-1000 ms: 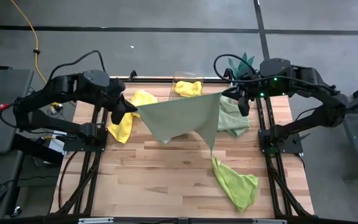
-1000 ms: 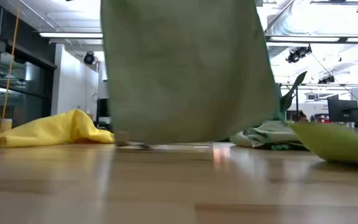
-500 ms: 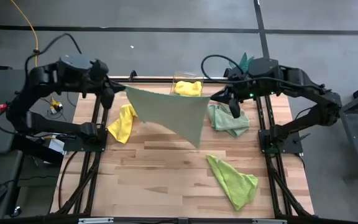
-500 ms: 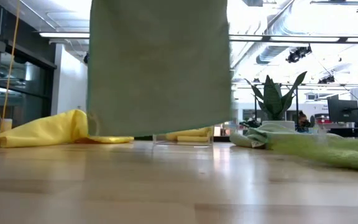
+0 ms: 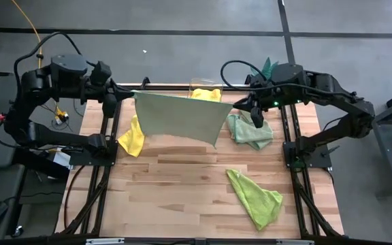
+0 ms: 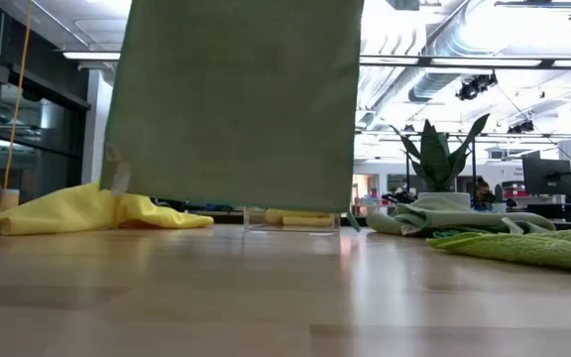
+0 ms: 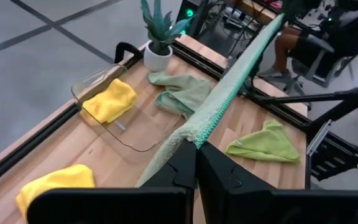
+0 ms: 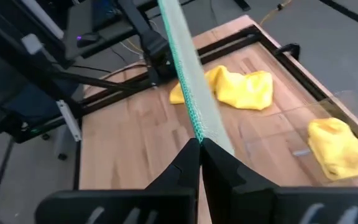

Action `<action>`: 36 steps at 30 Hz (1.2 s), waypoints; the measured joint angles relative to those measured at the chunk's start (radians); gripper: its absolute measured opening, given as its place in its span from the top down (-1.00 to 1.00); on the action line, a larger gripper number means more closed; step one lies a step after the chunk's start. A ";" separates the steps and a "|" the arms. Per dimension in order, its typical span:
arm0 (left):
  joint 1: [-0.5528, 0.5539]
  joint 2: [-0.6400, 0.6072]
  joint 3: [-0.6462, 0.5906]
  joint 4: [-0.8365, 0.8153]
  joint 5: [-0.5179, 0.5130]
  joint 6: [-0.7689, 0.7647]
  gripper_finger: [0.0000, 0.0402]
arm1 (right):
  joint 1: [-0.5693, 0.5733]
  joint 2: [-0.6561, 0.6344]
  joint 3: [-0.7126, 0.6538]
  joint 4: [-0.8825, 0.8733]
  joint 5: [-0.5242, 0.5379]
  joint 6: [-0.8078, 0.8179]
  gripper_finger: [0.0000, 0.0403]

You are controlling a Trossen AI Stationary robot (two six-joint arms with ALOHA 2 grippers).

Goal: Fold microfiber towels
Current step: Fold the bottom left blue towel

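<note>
Both grippers, left and right, pinch one stretched mint towel; four other towels lie around.

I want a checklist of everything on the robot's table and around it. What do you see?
Surface: light wooden slat table, dark frame.
Job's things: pale mint green microfiber towel hanging stretched between both grippers; crumpled yellow towel at left; mint towel heap at right; lime green towel near the front.
Clutter: clear plastic bin holding a yellow cloth; spiky green potted plant.
Grippers: left gripper and right gripper shut on the hanging towel's top corners.
Cables: yellow cable on the floor.
Surroundings: grey floor; seated person.
</note>
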 joint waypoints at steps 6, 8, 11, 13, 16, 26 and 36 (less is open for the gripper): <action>0.000 0.021 0.000 -0.049 -0.008 0.040 1.00 | -0.051 0.002 0.000 -0.070 -0.002 -0.054 1.00; -0.001 0.032 0.000 -0.060 -0.008 0.040 1.00 | -0.073 0.004 0.000 -0.097 -0.002 -0.076 1.00; -0.001 0.050 0.000 -0.080 -0.019 0.052 1.00 | -0.104 0.004 0.000 -0.115 -0.006 -0.112 1.00; -0.001 0.062 0.000 -0.091 -0.058 0.067 1.00 | -0.125 0.004 0.000 -0.119 -0.008 -0.140 1.00; 0.000 0.077 -0.002 -0.109 -0.139 0.086 1.00 | -0.158 0.003 0.000 -0.145 -0.018 -0.189 1.00; 0.001 0.131 -0.003 -0.101 -0.230 0.156 1.00 | -0.257 0.002 0.000 -0.177 -0.055 -0.272 1.00; -0.034 0.159 -0.004 -0.091 -0.182 0.144 1.00 | -0.236 0.029 0.000 -0.168 -0.063 -0.261 1.00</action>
